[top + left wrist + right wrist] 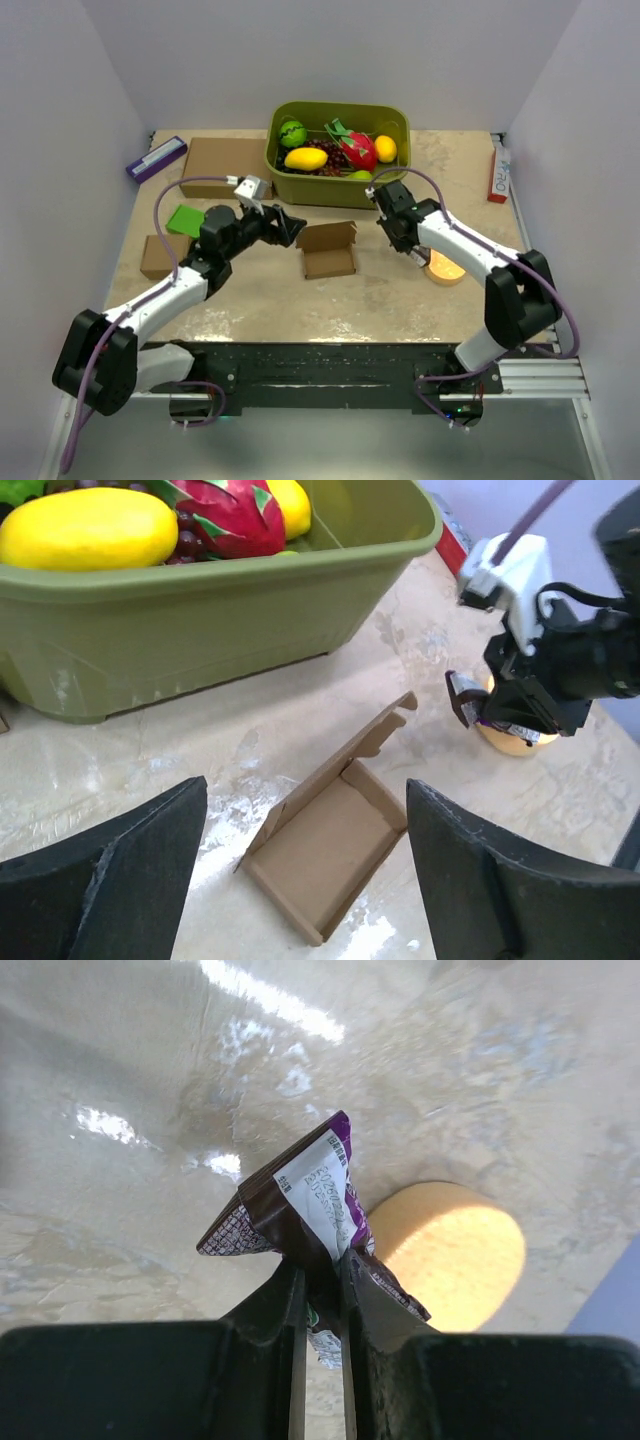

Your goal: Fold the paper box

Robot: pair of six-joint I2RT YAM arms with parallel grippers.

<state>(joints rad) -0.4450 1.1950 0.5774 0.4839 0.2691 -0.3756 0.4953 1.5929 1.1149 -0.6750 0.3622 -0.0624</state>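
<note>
Left wrist view: looking past the left gripper [305, 800], jaws spread wide and holding nothing, straight at the paper box [330, 855]. Lying on the table [100, 750] as a shallow tray, side walls up, lid flap raised and leaning back; jaws held well clear of it, probably to leave the half-made fold free-standing. Pinched tight in the right gripper [320, 1275]: a small purple-and-brown sachet [300, 1195], perhaps meant as contents, near a round orange sponge [450, 1255]. Close behind the lid: green fruit tub [200, 630], limiting room there. Open path from sachet to tray, by the look of it.
</note>
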